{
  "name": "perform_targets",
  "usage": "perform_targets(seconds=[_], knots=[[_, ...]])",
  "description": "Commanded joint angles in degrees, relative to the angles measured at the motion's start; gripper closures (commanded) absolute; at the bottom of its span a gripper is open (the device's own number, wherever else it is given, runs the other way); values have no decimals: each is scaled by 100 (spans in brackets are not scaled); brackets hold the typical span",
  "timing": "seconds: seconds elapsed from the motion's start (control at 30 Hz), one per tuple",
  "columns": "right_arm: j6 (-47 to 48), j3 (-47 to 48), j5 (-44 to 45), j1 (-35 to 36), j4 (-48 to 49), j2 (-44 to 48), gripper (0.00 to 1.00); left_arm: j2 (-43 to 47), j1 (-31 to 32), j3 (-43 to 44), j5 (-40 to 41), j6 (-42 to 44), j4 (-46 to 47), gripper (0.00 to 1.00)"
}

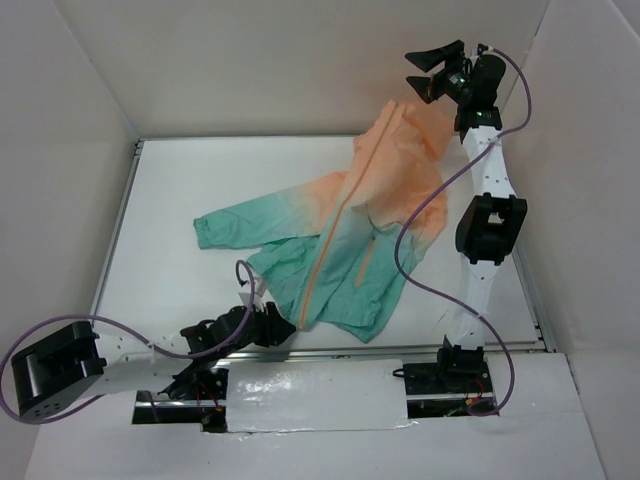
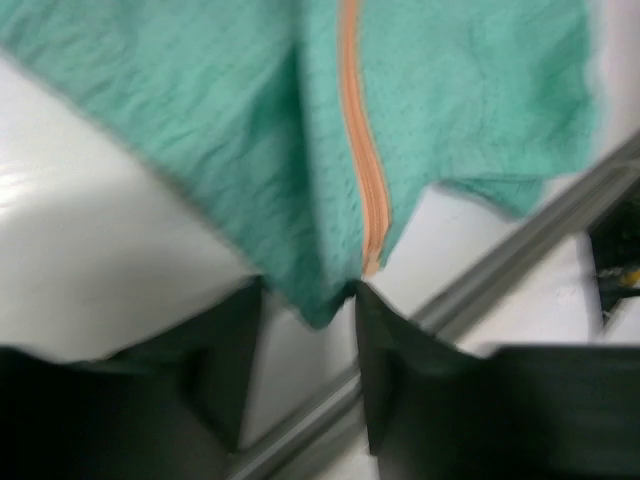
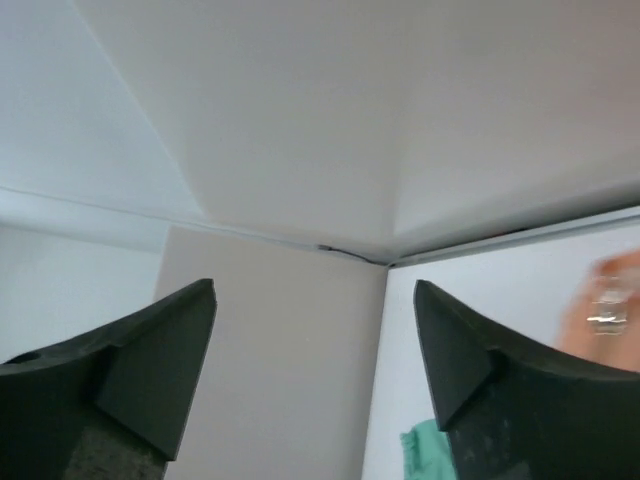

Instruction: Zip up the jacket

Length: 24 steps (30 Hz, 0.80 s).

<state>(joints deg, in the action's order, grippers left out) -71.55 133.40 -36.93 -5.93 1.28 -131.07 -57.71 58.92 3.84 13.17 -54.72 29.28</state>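
Note:
The jacket [image 1: 345,235] lies spread on the white table, its peach hood at the back right and its teal hem towards me. Its orange front zipper [image 1: 328,240] runs down the middle. My left gripper [image 1: 272,322] is low at the hem's near left corner. In the left wrist view it is open [image 2: 308,300], with the teal hem corner [image 2: 320,300] and the zipper's lower end [image 2: 372,250] between the fingertips. My right gripper [image 1: 432,68] is raised by the hood, open and empty [image 3: 315,300], facing the back wall corner.
White walls [image 1: 90,110] enclose the table on three sides. A metal rail [image 1: 420,350] runs along the near edge, also in the left wrist view [image 2: 490,285]. The right arm's purple cable [image 1: 405,250] loops over the jacket's right side.

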Motion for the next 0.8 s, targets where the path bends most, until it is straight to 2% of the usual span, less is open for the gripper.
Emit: perform_targets(seconds=[0.0,0.03,0.07,0.1,0.2,0.23,0.27,0.33,0.37,0.43,0.47,0.5,0.53,0.57,0.6,0.63,0.67,0.7,0.77], knots=[[500,-25,247,-118,235,503,11,-47,50,292,-166,119,-675,41],[571,71,291,-118,102,555,0,118,50,380,-105,102,-887,20],[746,141,378,-127,-21,582,0,233,50,599,114,93,-1132,10],[843,220,449,-119,-353,652,0,373,50,740,264,41,-1787,1],[1326,423,799,-118,-1091,1054,0,997,50,1390,1063,-91,-2959,0],[1441,354,879,-118,-1312,1222,0,1251,41,1809,1309,-240,-3876,1],[1694,275,967,-110,-1532,1398,0,1332,32,2022,1833,-328,-4295,1],[2090,-14,1309,12,-2427,2074,0,1455,-11,2740,2355,-669,-5486,1],[2614,-155,1476,100,-3040,2607,0,1438,-142,2989,2679,-724,-5790,1],[3197,-805,2126,468,-3562,3215,0,1272,-371,3777,2814,-541,-6396,1],[3783,-1181,2363,566,-3704,3576,0,1176,-703,4043,2831,-401,-6539,1],[3989,-2116,2853,845,-3792,4432,0,940,-923,4664,2805,-69,-6679,1],[4374,-2639,3006,1266,-3706,4936,0,798,-1413,5018,2770,100,-7011,1],[4525,-3227,3164,1488,-3383,5977,0,684,-1670,5344,2753,432,-7154,1],[4640,-4225,3357,1699,-3284,6440,0,491,-1942,6008,2709,601,-7294,1],[4746,-4592,3541,1988,-3248,6923,0,428,-2406,6345,2691,742,-7400,1],[4755,-4952,3578,2043,-3265,7772,0,401,-2602,6610,2691,987,-7593,1],[4773,-5521,3596,2044,-3335,8154,0,419,-2796,7074,2665,1103,-7630,1],[4642,-5956,4227,2044,-3781,9189,0,541,-3253,7341,2569,1418,-7586,1]])
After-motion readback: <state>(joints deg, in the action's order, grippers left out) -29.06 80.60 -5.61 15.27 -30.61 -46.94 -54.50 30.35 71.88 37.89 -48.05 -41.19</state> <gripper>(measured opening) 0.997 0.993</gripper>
